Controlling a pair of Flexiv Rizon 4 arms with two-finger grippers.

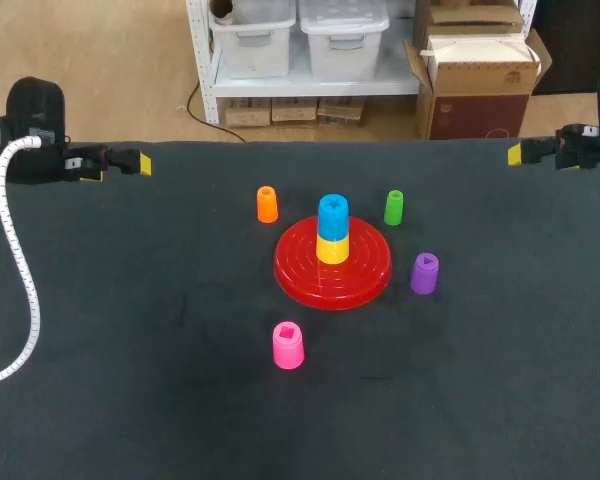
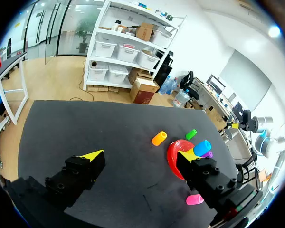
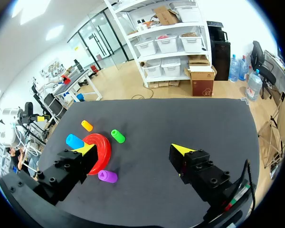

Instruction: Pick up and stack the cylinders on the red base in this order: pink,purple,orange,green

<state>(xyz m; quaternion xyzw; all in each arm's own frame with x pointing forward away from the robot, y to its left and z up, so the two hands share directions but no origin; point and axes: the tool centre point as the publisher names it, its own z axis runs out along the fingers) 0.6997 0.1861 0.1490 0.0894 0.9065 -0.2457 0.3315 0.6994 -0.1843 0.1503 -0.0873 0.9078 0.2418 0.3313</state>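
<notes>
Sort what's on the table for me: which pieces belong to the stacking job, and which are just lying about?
Job:
round red plastic base
pink plastic cylinder
purple plastic cylinder
orange plastic cylinder
green plastic cylinder
All four are loose around the base.

Not in the order:
yellow plastic cylinder, on the base's middle
blue plastic cylinder, on top of it

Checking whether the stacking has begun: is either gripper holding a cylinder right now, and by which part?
Nothing is held. The left gripper and the right gripper are both open and empty; the pink cylinder stands far from both.
</notes>
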